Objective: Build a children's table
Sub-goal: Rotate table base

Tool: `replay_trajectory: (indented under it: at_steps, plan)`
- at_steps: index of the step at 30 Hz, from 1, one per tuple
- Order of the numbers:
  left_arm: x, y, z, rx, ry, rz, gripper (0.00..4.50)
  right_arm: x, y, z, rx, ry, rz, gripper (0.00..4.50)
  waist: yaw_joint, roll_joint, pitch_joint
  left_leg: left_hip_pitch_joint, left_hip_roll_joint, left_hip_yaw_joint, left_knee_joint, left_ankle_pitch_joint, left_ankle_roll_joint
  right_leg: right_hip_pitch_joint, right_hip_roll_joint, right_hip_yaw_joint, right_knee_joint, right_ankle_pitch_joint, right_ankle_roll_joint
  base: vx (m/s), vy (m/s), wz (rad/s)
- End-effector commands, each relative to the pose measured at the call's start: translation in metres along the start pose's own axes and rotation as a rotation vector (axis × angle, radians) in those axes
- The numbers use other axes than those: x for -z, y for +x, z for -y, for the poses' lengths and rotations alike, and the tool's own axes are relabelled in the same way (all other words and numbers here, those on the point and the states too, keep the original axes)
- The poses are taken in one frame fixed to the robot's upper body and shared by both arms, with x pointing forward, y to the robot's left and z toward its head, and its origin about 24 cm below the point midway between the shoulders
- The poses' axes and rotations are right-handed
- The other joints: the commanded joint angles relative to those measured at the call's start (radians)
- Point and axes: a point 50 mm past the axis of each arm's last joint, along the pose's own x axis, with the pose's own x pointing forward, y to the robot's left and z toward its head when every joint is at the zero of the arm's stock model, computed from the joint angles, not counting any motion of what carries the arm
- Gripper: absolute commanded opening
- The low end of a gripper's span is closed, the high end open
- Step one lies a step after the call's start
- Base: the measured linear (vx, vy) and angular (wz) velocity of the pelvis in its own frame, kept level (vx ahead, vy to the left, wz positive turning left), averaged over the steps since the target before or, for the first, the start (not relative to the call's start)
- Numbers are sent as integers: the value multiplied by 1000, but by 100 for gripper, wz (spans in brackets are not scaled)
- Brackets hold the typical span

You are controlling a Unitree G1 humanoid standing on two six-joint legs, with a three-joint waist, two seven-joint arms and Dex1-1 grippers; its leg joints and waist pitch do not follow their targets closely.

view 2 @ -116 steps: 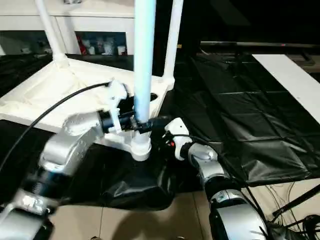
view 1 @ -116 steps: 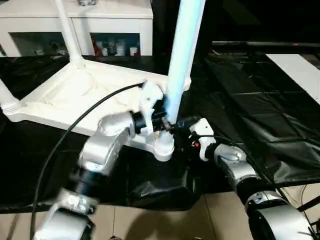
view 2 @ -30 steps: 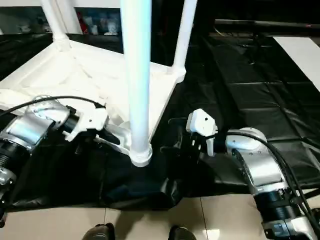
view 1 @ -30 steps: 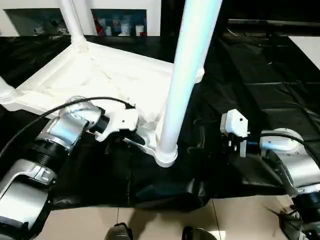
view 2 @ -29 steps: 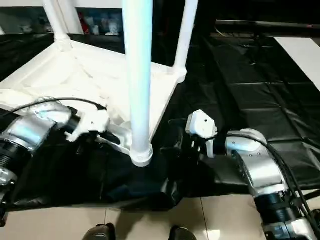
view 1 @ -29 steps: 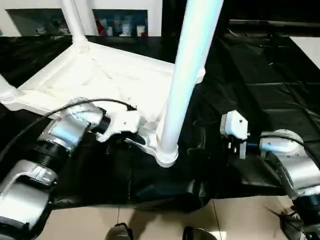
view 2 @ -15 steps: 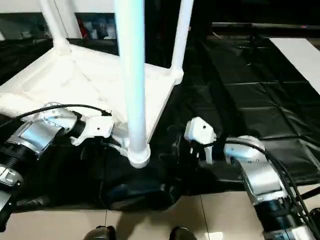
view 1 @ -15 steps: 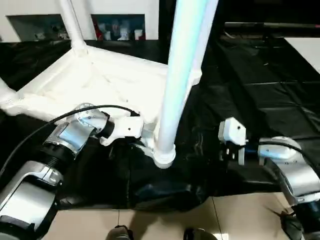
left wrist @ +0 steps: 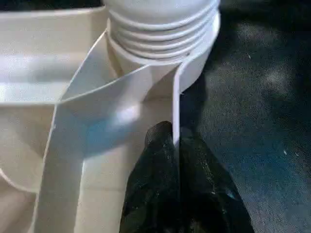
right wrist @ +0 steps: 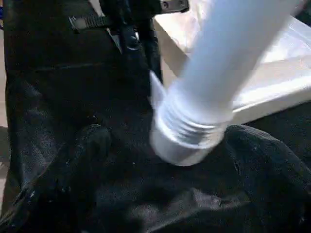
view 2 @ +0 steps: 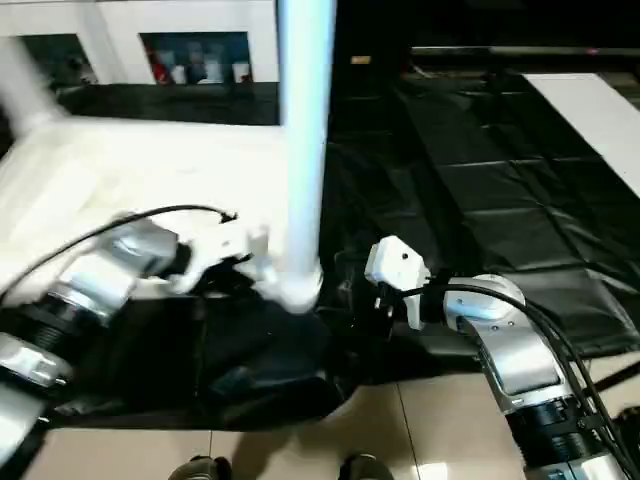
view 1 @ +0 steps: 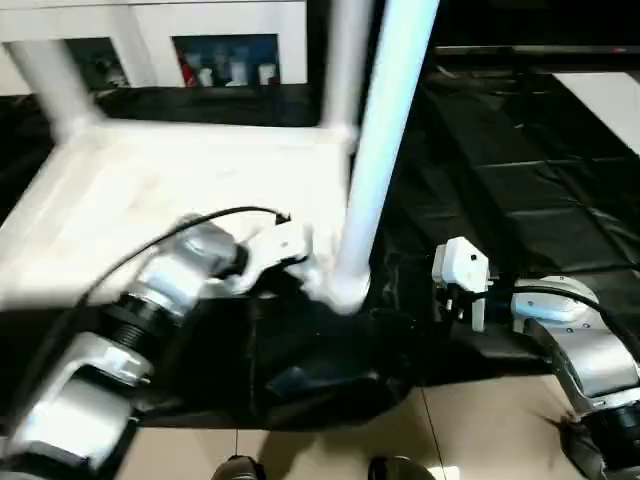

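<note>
- The children's table [view 1: 150,190] lies upside down on a surface covered with black sheeting [view 1: 520,180], its ribbed underside facing up; its near corner sits at the front edge of that surface, between the two arms
- A long white leg [view 1: 385,130] stands upright in the round socket [left wrist: 163,29] at that near corner; a threaded collar shows where the leg meets the socket; further legs [view 1: 45,75] rise from the far corners
- The left gripper [left wrist: 177,145] is at the near corner just beside the socket; in the left wrist view its two black fingers [left wrist: 155,184] are pressed together on the thin white rim wall of the table, one on each side of it, so the jaws are closed on the table's edge
- The right gripper [view 1: 400,300] hovers over the black sheeting just to the right of the same corner, near the socket but apart from it; its fingers are spread wide and hold nothing; in the right wrist view they frame the socket and the foot of the leg
- A black cable [view 1: 160,240] arcs over the silver left forearm [view 1: 130,320]
- A white cabinet [view 1: 200,45] with small items on its shelf stands behind the table
- Tiled floor [view 1: 480,420] shows below the front edge of the sheeting
</note>
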Motion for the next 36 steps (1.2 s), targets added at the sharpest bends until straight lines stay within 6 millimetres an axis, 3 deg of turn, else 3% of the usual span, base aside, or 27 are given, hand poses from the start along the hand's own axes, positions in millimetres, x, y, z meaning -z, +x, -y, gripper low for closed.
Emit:
replay_trajectory:
  at_steps: [1,5,9,12,16,21,25,26,30,36]
  plan:
    - [11,0,1,-50,15,-8,2,2,-1,1,12,-8,-19,421,13,-7,-94,4,-20,13,-56,-197,55,77,-17,18,-70,-175,-238,0,0,0]
    - [6,4,9,-28,96,53,2,4,-1,10,87,-27,-40,421,13,-6,-94,9,-17,14,-55,-204,53,70,-15,18,-68,-163,-248,0,0,0]
    - [7,8,13,-29,44,69,2,0,0,16,131,-16,-5,421,15,-6,-97,8,-16,14,-54,-183,63,72,-15,18,-59,-114,-259,0,0,0]
    - [4,13,13,-24,-59,164,2,-5,4,20,154,31,59,421,15,-13,-96,7,-18,17,-52,-171,81,72,-16,19,-59,-100,-269,0,0,0]
    - [6,14,12,-26,-75,186,0,-6,7,20,134,75,94,435,17,-16,-97,6,-18,16,-52,-167,87,72,-16,18,-62,-132,-253,0,0,0]
    - [9,12,10,-35,-47,182,0,-6,15,20,116,45,85,435,16,-14,-99,3,-20,17,-53,-175,79,71,-19,18,-67,-190,-224,0,0,0]
    - [9,7,7,-48,17,173,0,-7,18,21,117,40,84,435,15,-13,-100,5,-20,17,-53,-172,75,68,-17,18,-67,-186,-219,0,0,0]
    - [9,5,6,-48,4,179,58,-7,19,21,115,41,87,450,15,-12,-101,4,-19,17,-53,-166,77,69,-17,18,-64,-172,-222,0,0,0]
    - [2,-4,2,-27,8,232,89,-6,18,20,107,43,87,450,17,-10,-101,4,-18,17,-52,-162,81,68,-17,17,-61,-140,-243,0,0,0]
    - [5,-11,-4,-11,8,221,89,-4,18,20,95,45,87,450,20,-9,-100,7,-17,17,-54,-185,78,67,-17,16,-62,-146,-244,0,0,0]
